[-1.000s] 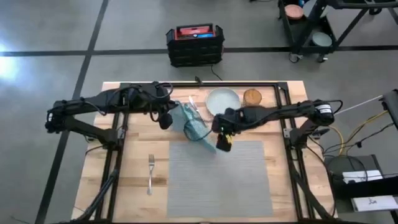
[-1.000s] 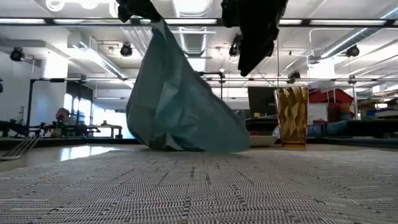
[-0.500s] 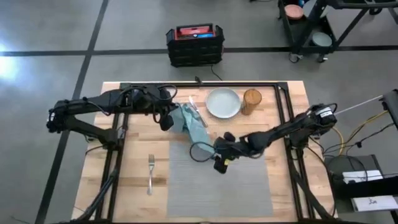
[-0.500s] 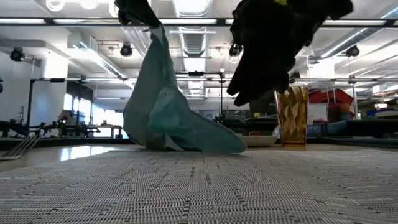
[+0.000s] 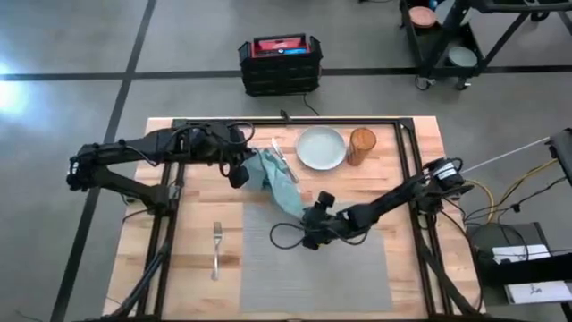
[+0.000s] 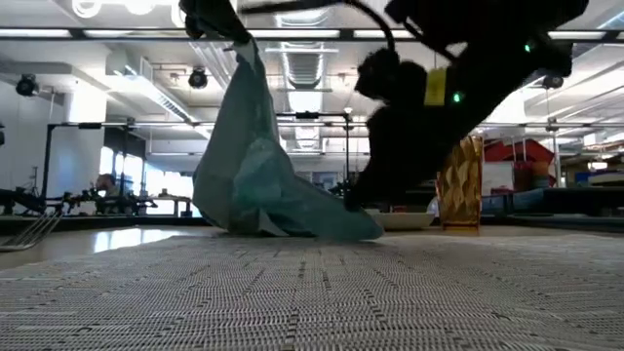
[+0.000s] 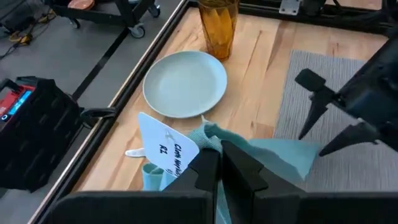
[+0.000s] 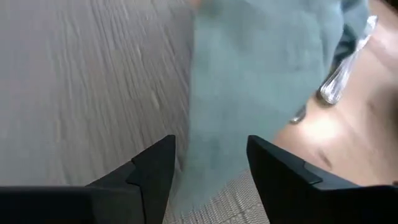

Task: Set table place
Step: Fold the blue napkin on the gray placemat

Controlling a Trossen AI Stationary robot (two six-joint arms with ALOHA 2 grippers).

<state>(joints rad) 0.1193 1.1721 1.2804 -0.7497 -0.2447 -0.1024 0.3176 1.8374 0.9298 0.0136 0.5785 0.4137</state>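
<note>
My left gripper (image 5: 239, 172) is pinched shut on one corner of the teal napkin (image 5: 279, 185) and holds it up. The rest hangs down, and its low end lies on the back edge of the grey placemat (image 5: 357, 268). My right gripper (image 5: 309, 238) is wide open, low by that end, holding nothing. The napkin looks soft, light and floppy, so I think grabbing a free corner is best.

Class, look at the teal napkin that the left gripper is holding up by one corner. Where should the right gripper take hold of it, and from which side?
Grip the free lower corner of the napkin trailing onto the placemat. Come low along the mat toward that edge, as the open right gripper already faces it. The left gripper pins the top, so the cloth hangs draped and only its bottom is free.
</note>
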